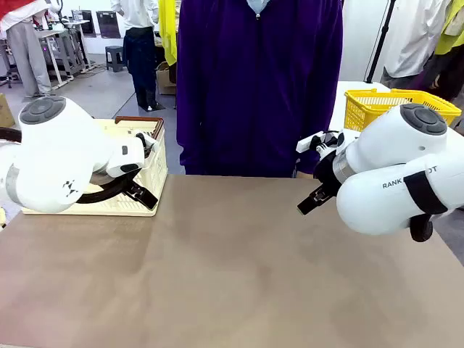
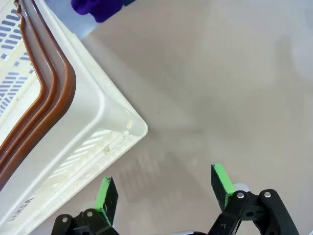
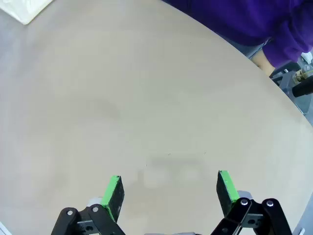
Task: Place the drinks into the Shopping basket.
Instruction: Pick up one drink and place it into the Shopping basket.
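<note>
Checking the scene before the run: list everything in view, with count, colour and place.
cream-white slotted plastic crate with brown rim: 1, cream and brown, far-left part of the table
yellow mesh plastic basket: 1, yellow, far right, beyond the table
flat table top: 1, grey-brown, between robot and person
person in purple zip top: 1, purple, standing at the far edge, middle
white robot arms: 2, white, one at each side
left gripper: 1, black with green pads, open, above the table top by the crate's corner
right gripper: 1, black with green pads, open, above the table top
</note>
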Controlling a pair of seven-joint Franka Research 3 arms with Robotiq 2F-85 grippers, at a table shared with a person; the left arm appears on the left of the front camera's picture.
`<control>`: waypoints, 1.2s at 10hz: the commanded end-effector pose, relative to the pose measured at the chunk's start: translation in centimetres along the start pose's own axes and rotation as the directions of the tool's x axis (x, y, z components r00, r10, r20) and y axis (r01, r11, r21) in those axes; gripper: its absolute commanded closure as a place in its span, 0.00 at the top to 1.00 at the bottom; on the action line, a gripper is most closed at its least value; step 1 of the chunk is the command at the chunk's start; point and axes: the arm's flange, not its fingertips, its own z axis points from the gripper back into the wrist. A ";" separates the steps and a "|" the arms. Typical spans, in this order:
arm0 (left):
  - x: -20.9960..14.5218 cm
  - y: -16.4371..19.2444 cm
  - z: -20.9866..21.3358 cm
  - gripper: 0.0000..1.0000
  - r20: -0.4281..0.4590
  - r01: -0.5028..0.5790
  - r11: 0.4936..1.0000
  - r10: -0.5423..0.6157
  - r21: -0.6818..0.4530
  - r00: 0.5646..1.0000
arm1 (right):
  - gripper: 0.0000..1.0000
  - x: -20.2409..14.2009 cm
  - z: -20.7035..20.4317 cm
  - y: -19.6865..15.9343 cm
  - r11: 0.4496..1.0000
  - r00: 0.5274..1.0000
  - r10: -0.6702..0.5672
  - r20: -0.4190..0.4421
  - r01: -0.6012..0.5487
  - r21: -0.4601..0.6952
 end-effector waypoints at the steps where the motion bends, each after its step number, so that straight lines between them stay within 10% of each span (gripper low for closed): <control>1: 0.0 0.0 0.0 1.00 0.000 0.000 1.000 0.000 0.000 1.000 | 1.00 0.0 0.0 0.0 1.000 1.000 0.000 0.000 0.000 0.000; 12: 0.0 0.0 0.0 1.00 0.000 0.000 1.000 0.000 0.000 1.000 | 1.00 0.0 0.0 0.0 1.000 1.000 0.000 0.000 0.000 0.000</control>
